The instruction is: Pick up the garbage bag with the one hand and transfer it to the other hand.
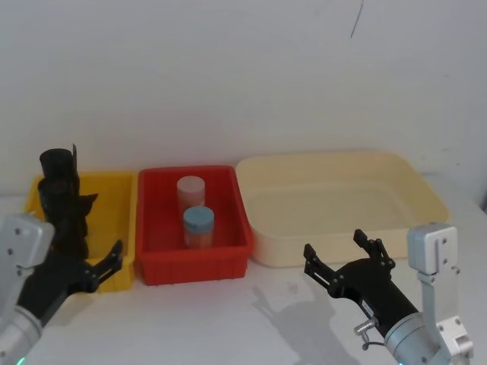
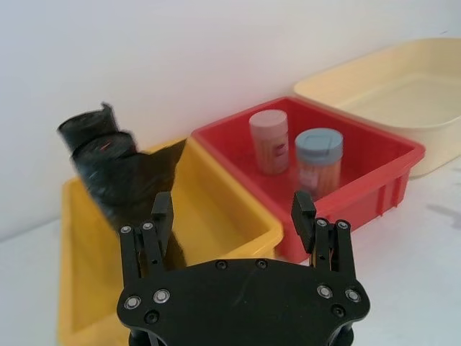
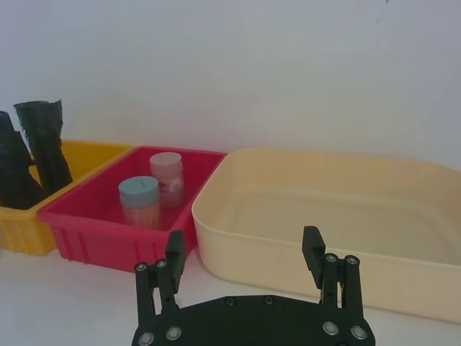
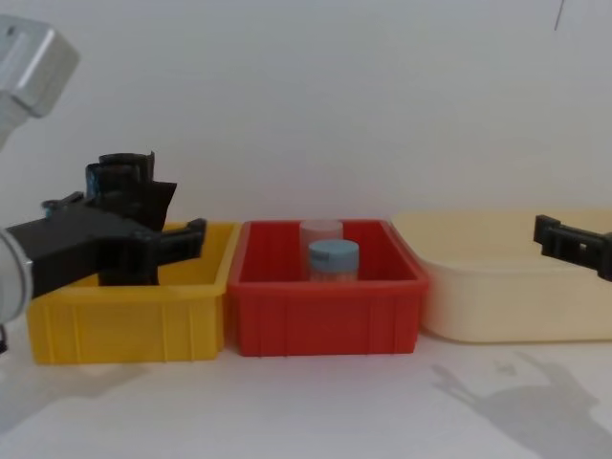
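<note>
Nearest me, lower left of the head view, my left gripper (image 2: 232, 209) hangs open beside the garbage bag (image 1: 65, 194), upright in the yellow bin (image 1: 114, 186). I'd centre the roll between the fingers before closing. My right gripper (image 1: 338, 251) sits open, lower right.

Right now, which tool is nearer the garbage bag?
Left. The left tool hangs before the garbage bag in the yellow bin; the right tool hovers before the cream tub.
</note>
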